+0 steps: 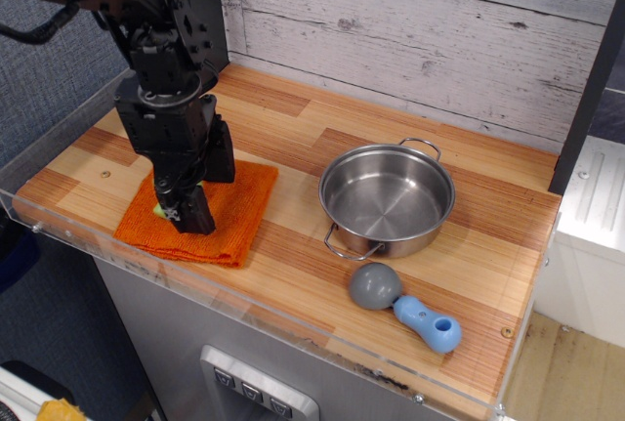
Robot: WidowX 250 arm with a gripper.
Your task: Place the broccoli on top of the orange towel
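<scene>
The orange towel (229, 208) lies on the wooden counter near the front left. My black gripper (186, 214) points down onto the towel's left half, fingertips at or just above the cloth. Only a small light-green sliver of the broccoli (158, 210) shows at the left edge of the fingers, low on the towel. The rest is hidden behind the gripper. The fingers stand apart, but I cannot tell whether they still hold the broccoli.
A steel pot (388, 198) with two handles stands right of the towel. A grey and blue scoop-like toy (405, 304) lies in front of it. A clear rim (59, 235) edges the counter's front. A plank wall stands behind.
</scene>
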